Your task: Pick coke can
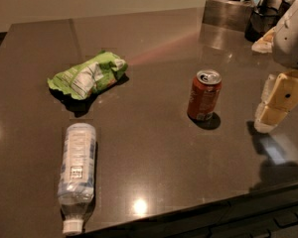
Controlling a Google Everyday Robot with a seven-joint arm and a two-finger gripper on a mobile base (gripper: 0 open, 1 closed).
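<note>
Dark polished stone countertop [154,148] fills the view, and on its right half, about midway between the far and near edges, stands the small reddish-brown metal coke can [204,95], upright, silver top and pull tab facing up, pale markings near its base. Its long axis is vertical, so the curved side wall is what offers itself to a grasp. The cream two-finger gripper [267,110] hangs by the right edge of the counter, beside the can but apart from it, well above the surface, its fingers spread and empty. The can lies straight across from it towards the counter's middle, with bare stone between, so a sideways and downward reach looks right. Further off, a crumpled green snack bag [88,74] lies towards the far left, and a clear plastic bottle [78,175] lies on its side by the near edge, cap at the rim.
</note>
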